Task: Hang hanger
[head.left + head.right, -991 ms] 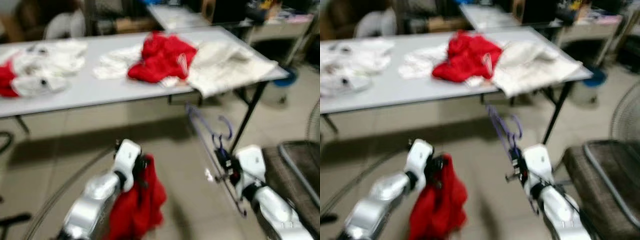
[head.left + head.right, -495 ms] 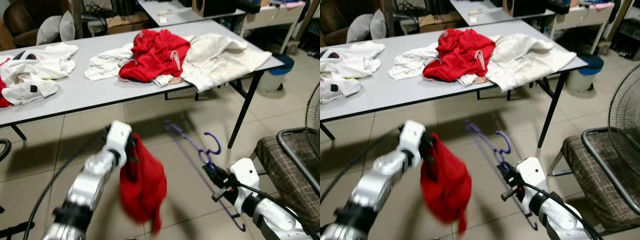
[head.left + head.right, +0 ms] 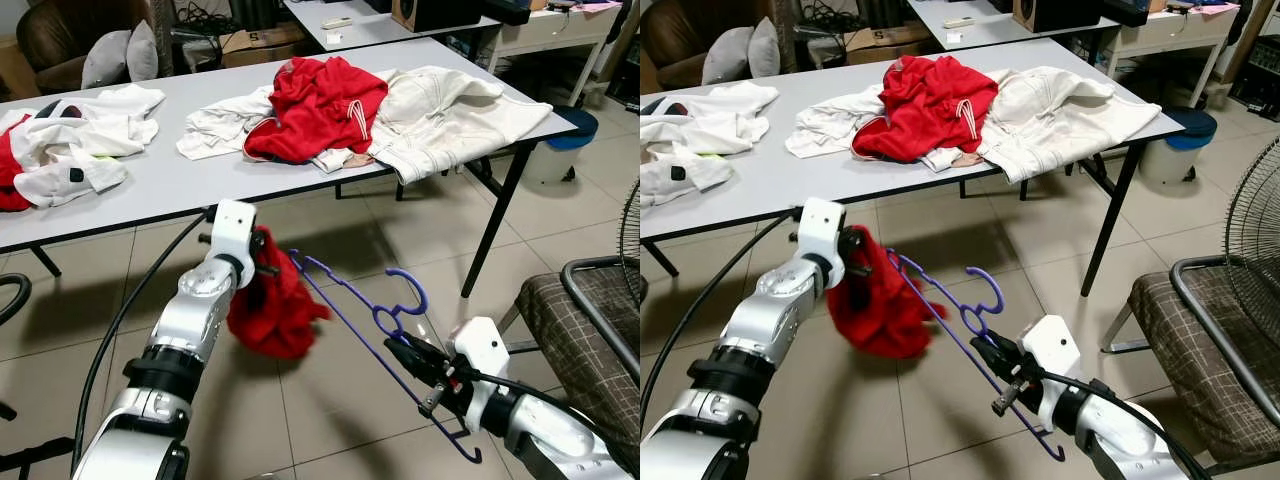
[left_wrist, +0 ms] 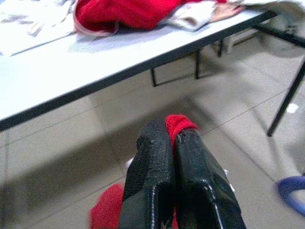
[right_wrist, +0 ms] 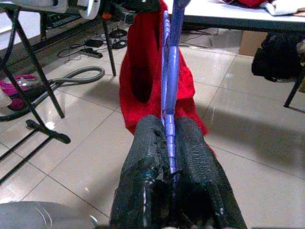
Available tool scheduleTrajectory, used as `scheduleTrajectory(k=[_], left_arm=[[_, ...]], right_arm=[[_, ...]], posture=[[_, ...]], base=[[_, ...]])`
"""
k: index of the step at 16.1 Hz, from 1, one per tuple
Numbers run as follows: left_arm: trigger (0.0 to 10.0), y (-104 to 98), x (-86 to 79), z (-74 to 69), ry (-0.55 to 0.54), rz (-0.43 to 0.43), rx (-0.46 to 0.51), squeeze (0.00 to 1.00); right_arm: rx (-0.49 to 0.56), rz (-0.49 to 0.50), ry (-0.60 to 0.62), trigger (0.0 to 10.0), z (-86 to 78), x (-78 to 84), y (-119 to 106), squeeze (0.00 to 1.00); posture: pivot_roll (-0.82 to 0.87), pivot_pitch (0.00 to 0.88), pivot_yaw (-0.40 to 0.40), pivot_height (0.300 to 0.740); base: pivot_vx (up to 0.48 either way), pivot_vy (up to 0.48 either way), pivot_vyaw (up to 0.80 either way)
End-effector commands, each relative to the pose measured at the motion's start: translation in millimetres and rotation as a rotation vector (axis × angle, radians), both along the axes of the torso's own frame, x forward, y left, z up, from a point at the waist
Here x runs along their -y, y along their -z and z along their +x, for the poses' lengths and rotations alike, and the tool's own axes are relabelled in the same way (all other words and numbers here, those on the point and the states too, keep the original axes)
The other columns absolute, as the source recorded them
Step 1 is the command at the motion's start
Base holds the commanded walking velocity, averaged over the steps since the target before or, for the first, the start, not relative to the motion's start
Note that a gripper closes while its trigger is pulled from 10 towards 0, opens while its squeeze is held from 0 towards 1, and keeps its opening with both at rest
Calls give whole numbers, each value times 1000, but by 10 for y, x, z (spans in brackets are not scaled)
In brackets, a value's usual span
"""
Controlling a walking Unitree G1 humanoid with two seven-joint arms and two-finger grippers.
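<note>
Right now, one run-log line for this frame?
left end effector: shut on red garment | right end effector: shut on purple hanger | hanger end at the garment | both above floor, before table

Arms: silver segments, white wrist housings, black joint bands.
Left gripper (image 4: 174,138): two long black fingers (image 4: 147,167), textured pads.
Right gripper (image 5: 167,136): same black pebbled fingers.
Cable: black, looped beside left arm (image 3: 185,330).
</note>
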State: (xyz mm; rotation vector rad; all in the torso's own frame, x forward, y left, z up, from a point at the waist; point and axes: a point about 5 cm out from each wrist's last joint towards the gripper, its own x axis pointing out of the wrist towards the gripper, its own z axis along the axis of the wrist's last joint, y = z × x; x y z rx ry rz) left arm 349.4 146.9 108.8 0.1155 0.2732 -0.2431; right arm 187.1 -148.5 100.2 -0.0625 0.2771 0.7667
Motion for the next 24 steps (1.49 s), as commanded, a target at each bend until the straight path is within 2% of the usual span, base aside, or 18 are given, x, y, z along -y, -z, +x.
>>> scheduleTrajectory(k=[1, 3, 5, 8, 10, 11, 12, 13, 15, 18, 21, 24], left_arm=[[0, -145, 40, 56, 46, 3, 48, 0], [0, -194, 88, 52, 77, -12, 55, 0], [0, -233, 189, -14, 171, -29, 61, 0], [0, -232, 203, -55, 178, -31, 61, 0], [0, -200, 138, -43, 114, 5, 71, 0], [0, -203, 129, -47, 117, 6, 69, 0], [0, -217, 132, -64, 130, -4, 63, 0], [0, -237, 134, -92, 147, -2, 63, 0], [0, -248, 127, -109, 153, 5, 59, 0], [0, -265, 146, -168, 203, 65, 63, 0], [0, -232, 172, -208, 255, 165, 63, 0], [0, -266, 216, -175, 252, 194, 85, 0]], right_arm=[[3, 8, -13, 10000, 42, -28, -6, 0], [0, 16, -22, 10000, 73, -47, 0, 0], [8, 10, -32, 10000, 170, -72, -7, 0], [8, 21, -45, 10000, 219, -102, -5, 0], [12, 36, -69, 10000, 209, -125, -45, 0], [12, 31, -66, 10000, 204, -112, -43, 0], [7, 16, -43, 10000, 213, -83, -26, 0], [-3, 2, 32, 10000, 268, -31, 2, 0], [-32, 33, 73, 10000, 286, -25, 3, 0], [-80, 49, 137, 10000, 282, -32, 62, 0], [-59, 48, 162, 10000, 285, -41, 30, 0], [-22, 14, 194, 10000, 269, -32, -52, 0]], posture=[[-93, 0, 118, 740], [-88, 0, 116, 740], [-82, 0, 108, 740], [-70, 0, 95, 740], [-61, 0, 83, 740], [-62, 0, 82, 740], [-62, 0, 82, 740], [-61, 0, 80, 740], [-61, 0, 80, 740], [-58, 0, 78, 740], [-60, 0, 76, 740], [-62, 0, 70, 740]], base=[[0, 0, 0], [0, 0, 0], [0, 0, 0], [0, 0, 0], [0, 0, 0], [0, 0, 0], [0, 0, 0], [0, 0, 0], [0, 0, 0], [0, 0, 0], [0, 0, 0], [0, 0, 0]])
